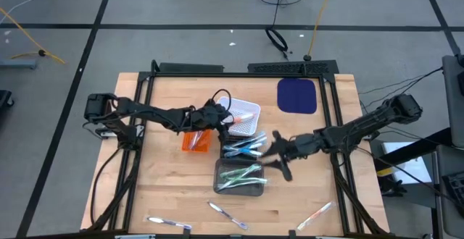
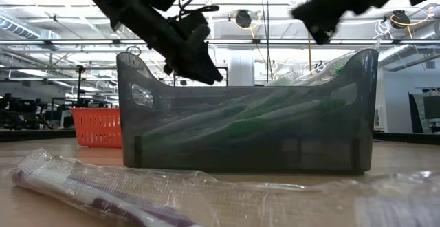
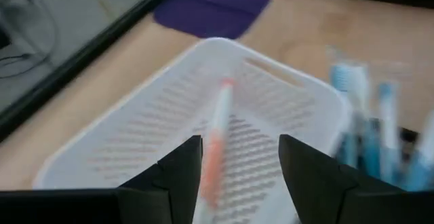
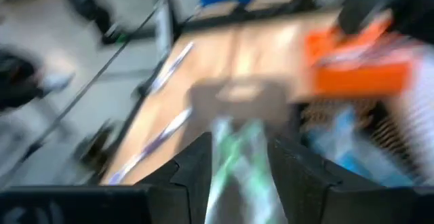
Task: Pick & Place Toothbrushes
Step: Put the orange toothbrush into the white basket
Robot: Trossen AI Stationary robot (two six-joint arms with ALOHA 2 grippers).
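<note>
My left gripper (image 1: 225, 119) (image 3: 241, 156) stands open over the white tray (image 1: 250, 110). An orange-and-white toothbrush (image 3: 217, 139) lies in that tray (image 3: 156, 115), seen between my fingers, which do not touch it. My right gripper (image 1: 279, 159) (image 4: 241, 156) hovers open by the far right corner of the grey tray (image 1: 220, 186) (image 2: 247, 131), which holds green toothbrushes (image 1: 243, 174). They show as green streaks (image 4: 237, 163) past my right fingers. Blue toothbrushes (image 1: 243, 148) (image 3: 352, 88) lie between the two trays.
An orange basket (image 1: 196, 141) (image 2: 100, 127) stands left of the blue toothbrushes. A purple mat (image 1: 297, 95) lies at the far right. Three loose wrapped toothbrushes (image 1: 168, 223) (image 1: 228, 216) (image 1: 315, 216) lie along the table's near edge, one close to the low camera (image 2: 103, 192).
</note>
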